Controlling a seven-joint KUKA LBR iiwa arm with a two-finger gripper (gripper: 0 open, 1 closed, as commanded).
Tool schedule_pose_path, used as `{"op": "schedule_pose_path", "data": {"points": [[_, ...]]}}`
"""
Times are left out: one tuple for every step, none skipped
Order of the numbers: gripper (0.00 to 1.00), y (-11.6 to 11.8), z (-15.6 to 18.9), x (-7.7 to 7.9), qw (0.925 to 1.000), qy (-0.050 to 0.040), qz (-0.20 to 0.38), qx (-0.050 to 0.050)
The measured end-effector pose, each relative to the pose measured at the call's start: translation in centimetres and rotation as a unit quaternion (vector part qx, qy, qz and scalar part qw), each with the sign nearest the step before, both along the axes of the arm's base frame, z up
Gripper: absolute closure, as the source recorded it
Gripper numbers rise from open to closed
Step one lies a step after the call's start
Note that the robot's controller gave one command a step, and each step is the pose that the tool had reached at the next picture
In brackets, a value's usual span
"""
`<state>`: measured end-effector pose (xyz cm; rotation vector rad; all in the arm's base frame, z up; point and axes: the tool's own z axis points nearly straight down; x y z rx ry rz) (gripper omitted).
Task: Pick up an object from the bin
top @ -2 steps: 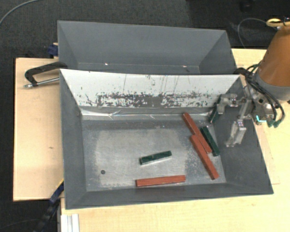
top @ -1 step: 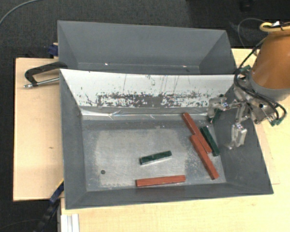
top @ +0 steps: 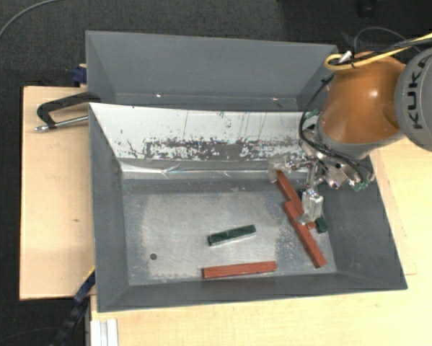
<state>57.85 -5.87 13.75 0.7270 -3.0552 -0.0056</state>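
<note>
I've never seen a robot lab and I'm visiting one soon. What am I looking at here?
One camera looks down, slightly sideways, into a grey metal bin. The orange-capped machine from the right is a robot arm; the gripper at its tip is its hand. It hangs over two red-brown bars lying slantwise at the bin's right side. Also there: a short dark green bar in the middle and a third red-brown bar near the front. Whether anything is gripped, I cannot tell.

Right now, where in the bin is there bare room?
Bare: the bin floor at left, from wall to green bar. Crowded: the right side, where the gripper hangs over two red bars; a short red bar lines the front.
</note>
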Motion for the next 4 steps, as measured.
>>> {"op": "schedule_pose_path", "data": {"points": [[0.00,6.1,-6.9,-3.3,0.9968,0.0017,0.080,0.001],[0.00,11.6,-6.7,-4.6,0.9891,-0.0011,0.147,0.000],[1.00,11.4,-6.7,-4.5,0.9893,-0.0014,0.146,-0.001],[1.00,9.5,13.1,-2.8,0.9713,-0.0096,0.237,-0.002]]}}
